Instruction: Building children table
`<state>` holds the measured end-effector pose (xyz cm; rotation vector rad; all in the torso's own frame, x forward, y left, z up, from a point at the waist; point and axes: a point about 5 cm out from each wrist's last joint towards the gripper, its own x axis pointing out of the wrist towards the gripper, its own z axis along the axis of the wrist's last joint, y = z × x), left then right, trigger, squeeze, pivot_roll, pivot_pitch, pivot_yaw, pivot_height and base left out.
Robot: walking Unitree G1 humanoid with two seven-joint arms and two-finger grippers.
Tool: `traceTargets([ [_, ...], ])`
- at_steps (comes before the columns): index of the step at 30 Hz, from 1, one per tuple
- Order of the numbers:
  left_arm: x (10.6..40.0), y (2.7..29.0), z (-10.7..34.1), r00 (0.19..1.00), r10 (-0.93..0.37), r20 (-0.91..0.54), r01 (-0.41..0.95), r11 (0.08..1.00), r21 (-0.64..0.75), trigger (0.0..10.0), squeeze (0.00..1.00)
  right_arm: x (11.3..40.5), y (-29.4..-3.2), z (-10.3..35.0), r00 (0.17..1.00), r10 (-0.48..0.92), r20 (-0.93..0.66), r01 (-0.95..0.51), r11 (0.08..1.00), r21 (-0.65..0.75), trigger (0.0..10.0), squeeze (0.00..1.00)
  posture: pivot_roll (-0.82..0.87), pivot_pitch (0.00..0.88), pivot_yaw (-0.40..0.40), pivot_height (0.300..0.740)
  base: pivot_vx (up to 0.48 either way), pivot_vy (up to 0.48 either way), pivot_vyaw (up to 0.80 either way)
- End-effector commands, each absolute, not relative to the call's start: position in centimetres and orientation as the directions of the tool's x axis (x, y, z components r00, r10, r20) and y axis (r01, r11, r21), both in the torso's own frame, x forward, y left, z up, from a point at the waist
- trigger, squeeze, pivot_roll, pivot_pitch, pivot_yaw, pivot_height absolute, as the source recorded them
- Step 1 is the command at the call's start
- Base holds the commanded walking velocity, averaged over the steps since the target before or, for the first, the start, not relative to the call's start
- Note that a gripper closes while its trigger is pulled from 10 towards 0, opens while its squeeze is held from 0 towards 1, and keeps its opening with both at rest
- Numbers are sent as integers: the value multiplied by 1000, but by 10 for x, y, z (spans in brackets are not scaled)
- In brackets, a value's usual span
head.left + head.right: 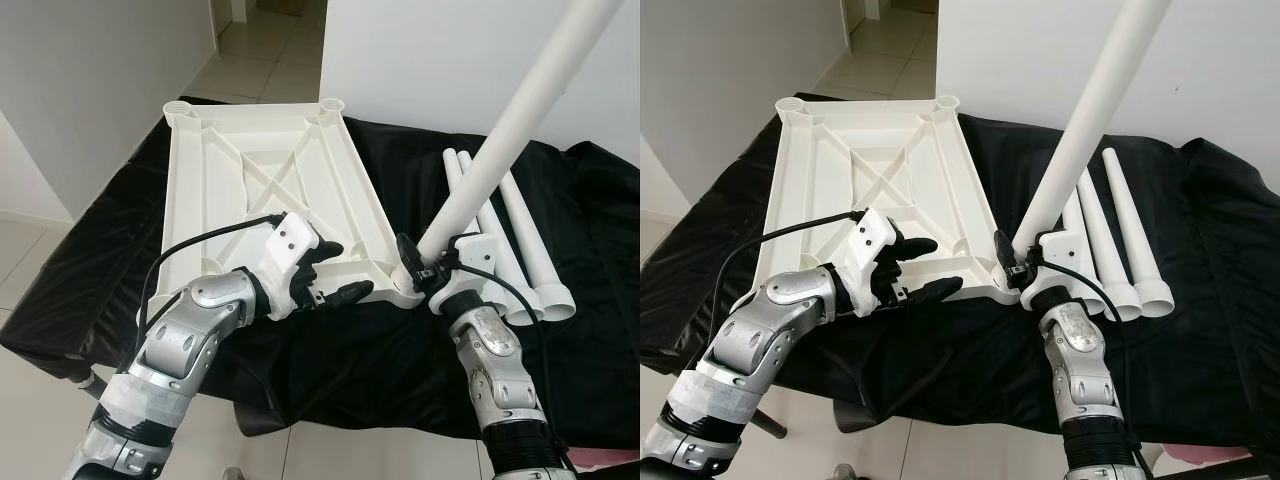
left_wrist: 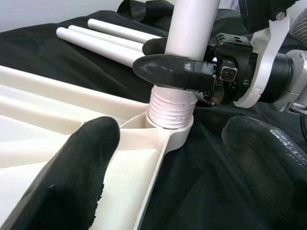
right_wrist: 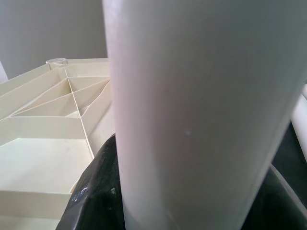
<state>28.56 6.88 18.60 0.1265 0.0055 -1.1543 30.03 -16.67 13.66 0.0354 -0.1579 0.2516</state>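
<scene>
Upside-down white tabletop (image 1: 270, 190) lying on a black cloth (image 1: 600, 220). Right gripper (image 1: 418, 262) at 4 o'clock of it, fingers clamped around a white leg (image 1: 520, 125), whose threaded end sits in the near corner socket (image 2: 170, 125). Left gripper (image 1: 338, 270) at 6 o'clock, fingers spread astride the near edge. Three spare legs (image 1: 1120, 240) lying at 3 o'clock.

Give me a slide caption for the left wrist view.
Right gripper holds a white table leg, threaded end in the upturned tabletop's corner socket.
</scene>
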Motion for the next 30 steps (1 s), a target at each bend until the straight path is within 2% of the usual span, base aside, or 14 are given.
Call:
traceTargets([
  [1,287,68,187,410,-909,-71,909,401,112,10000,0,291,-171,94,972,231,-45,-229,973,43,10000,0,13,54,-24,740,0,0,0],
  [9,288,69,187,414,-908,-71,907,405,115,10000,0,290,-166,97,971,239,-24,-239,971,-4,10000,0,17,49,-31,740,0,0,0],
  [11,288,69,187,416,-907,-70,906,407,115,10000,0,288,-163,99,984,176,-6,-176,984,1,10000,0,18,49,-35,740,0,0,0],
  [13,288,69,187,416,-907,-70,906,407,115,10000,0,288,-163,99,984,176,-6,-176,984,1,10000,0,18,49,-35,740,0,0,0],
  [14,288,69,187,418,-906,-71,905,409,116,10000,0,287,-162,98,995,102,-8,-102,995,19,10000,0,23,48,-39,740,0,0,0],
  [15,288,69,187,418,-906,-71,905,409,116,10000,0,287,-162,98,995,102,-8,-102,995,19,10000,0,23,48,-39,740,0,0,0],
  [16,288,70,187,420,-905,-71,904,411,116,10000,0,286,-162,96,1000,25,-19,-25,1000,18,10000,0,26,49,-41,740,0,0,0],
  [17,288,70,187,420,-905,-71,904,411,116,10000,0,286,-162,96,1000,25,-19,-25,1000,18,10000,0,26,49,-41,740,0,0,0],
  [18,287,70,187,422,-904,-70,904,413,115,10000,0,285,-160,94,998,-52,-29,52,998,18,10000,0,29,48,-42,740,0,0,0],
  [20,287,70,187,422,-904,-70,903,413,116,10000,0,284,-158,94,995,-100,-29,101,995,23,10000,0,31,47,-42,740,0,0,0],
  [30,287,72,186,427,-901,-74,901,417,118,10000,0,287,-144,97,990,-133,-44,136,989,66,10000,0,31,42,-40,740,0,0,0],
])
